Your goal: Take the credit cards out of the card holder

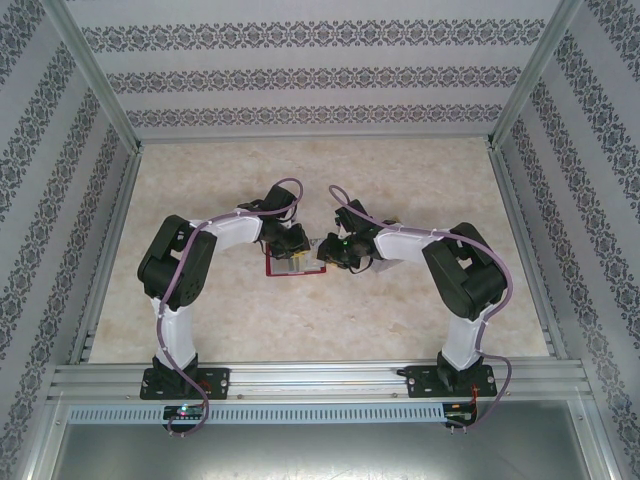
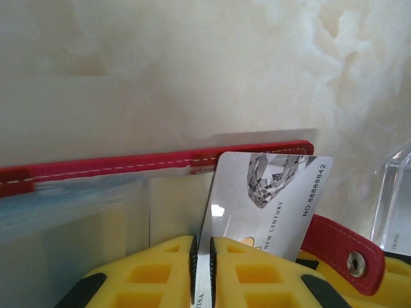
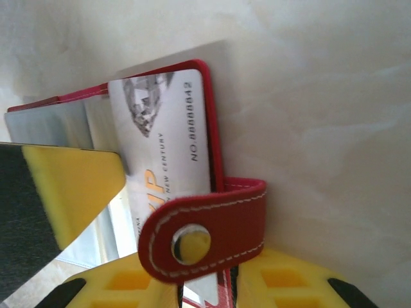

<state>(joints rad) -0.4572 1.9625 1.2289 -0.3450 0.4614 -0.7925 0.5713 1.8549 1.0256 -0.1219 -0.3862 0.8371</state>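
Step in hand: extraction of silver credit card [image 2: 270, 192], partly out of red card holder [image 2: 128, 163] lying on table [image 2: 160, 64]. Left gripper [image 2: 202, 260] pinched on card edge; right gripper [image 3: 226, 285] clamped on holder's tab side. Next, likely: steady outward pull, holder pinned.

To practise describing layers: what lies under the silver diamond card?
The red card holder: stitched edge and pale pockets show beside the silver card; the part directly beneath is covered.

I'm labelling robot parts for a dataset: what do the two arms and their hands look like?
The left arm and right arm have white and black segments, lilac cables and black bases. The left hand and right hand have yellow gridded fingers with black patches.
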